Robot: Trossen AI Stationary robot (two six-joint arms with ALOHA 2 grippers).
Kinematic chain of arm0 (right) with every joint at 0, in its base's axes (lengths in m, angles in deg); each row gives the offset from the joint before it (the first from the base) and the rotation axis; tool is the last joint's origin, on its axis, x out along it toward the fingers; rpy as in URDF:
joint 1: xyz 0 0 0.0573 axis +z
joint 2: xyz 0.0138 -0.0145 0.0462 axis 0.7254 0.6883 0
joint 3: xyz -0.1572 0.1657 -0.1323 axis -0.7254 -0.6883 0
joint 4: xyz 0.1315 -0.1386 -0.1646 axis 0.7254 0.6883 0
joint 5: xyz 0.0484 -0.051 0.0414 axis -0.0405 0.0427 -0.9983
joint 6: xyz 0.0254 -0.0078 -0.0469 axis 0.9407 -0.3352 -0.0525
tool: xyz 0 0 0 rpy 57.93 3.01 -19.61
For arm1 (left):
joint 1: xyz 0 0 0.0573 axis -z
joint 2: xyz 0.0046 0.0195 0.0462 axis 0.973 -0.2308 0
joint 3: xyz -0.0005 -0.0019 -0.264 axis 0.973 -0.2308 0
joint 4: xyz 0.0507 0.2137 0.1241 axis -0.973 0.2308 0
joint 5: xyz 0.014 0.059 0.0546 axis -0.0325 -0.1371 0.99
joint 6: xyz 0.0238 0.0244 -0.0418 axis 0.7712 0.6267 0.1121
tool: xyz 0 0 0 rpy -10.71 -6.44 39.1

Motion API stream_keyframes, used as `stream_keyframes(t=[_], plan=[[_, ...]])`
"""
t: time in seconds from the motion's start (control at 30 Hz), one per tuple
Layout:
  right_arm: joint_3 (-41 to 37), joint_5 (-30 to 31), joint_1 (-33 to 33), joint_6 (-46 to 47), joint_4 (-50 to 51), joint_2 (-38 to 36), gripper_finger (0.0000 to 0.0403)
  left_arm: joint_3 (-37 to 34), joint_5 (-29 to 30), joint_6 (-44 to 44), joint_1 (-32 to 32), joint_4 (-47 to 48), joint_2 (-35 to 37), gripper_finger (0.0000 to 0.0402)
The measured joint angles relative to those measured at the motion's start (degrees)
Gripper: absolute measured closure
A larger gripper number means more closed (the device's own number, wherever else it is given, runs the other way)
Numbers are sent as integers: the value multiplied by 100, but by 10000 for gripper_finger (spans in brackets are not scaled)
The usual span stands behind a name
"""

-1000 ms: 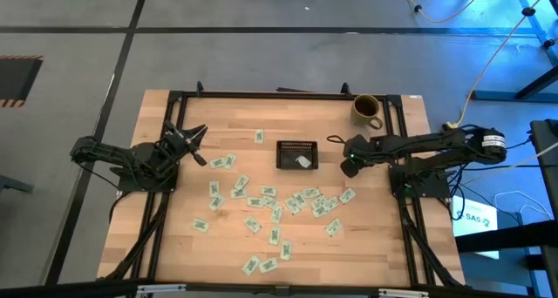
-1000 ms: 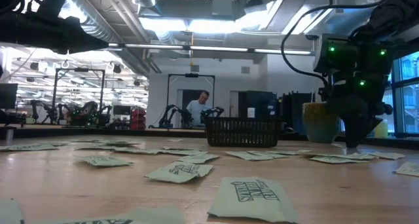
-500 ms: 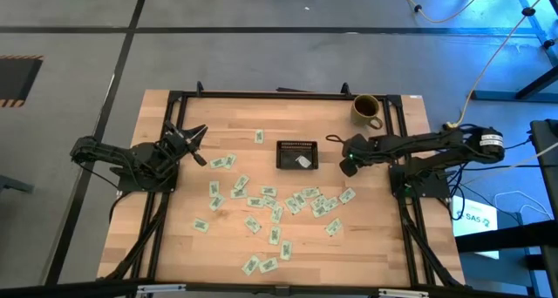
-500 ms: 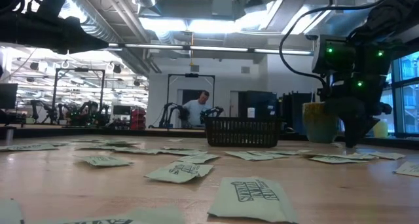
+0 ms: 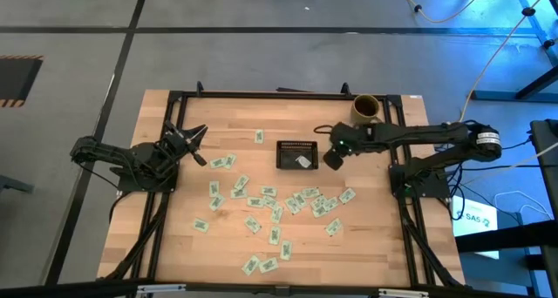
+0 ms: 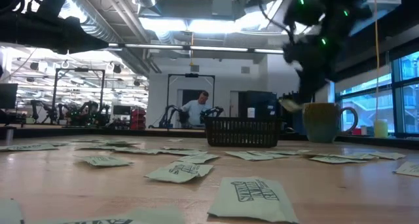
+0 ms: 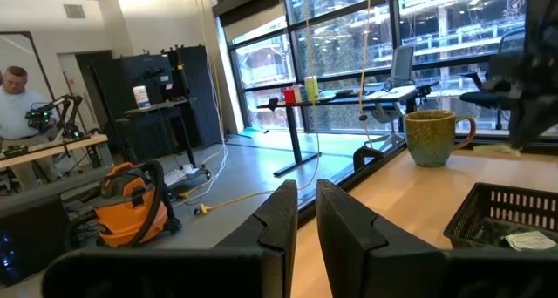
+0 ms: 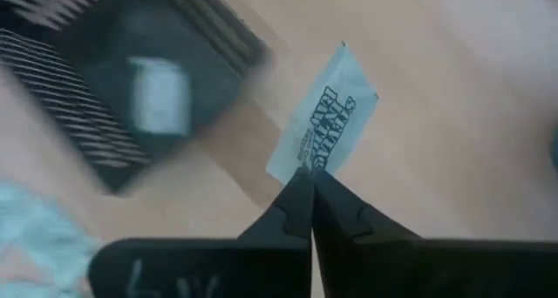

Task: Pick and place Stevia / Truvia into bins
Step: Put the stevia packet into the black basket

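- The right pincer (image 5: 332, 159) hung above the light wooden worktop (image 5: 235, 237), just beside the right end of the small black rectangular slotted tray (image 5: 296, 154), between that tray and the olive-yellow ceramic mug (image 5: 367, 110).
- Its two dark fingers (image 8: 301, 202) were pressed together on one corner of a pale green-and-white paper sweetener packet with dark lettering (image 8: 323, 117), which stuck out past the tips, clear of the wood below.
- In the low view the held packet (image 6: 289, 105) showed in the air, level with the mug's rim and above the tray's wall.
- One white packet (image 5: 302, 161) lay inside the tray.
- The remaining loose packets (image 5: 261, 200) lay scattered flat over the middle and near part of the worktop, with a single one (image 5: 259, 136) apart, left of the tray.
- The left pincer (image 5: 197, 146) waited at the worktop's left side, well apart from the tray, its fingers (image 7: 349, 224) a narrow gap apart and holding nothing.
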Motion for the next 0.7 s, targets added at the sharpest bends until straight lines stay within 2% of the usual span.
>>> stream_keyframes(t=[0.13,0.33,0.53,0.7], plan=[[729,2,257,-347,-5,350,401,-2,0,0,0,2,0,360],[1622,-65,530,-850,2,1432,402,-2,0,0,1,2,0,364],[2222,-229,596,-1076,352,2536,402,-1,0,0,1,1,0,361],[2441,-220,591,-1081,615,3028,399,0,0,0,0,2,0,364]])
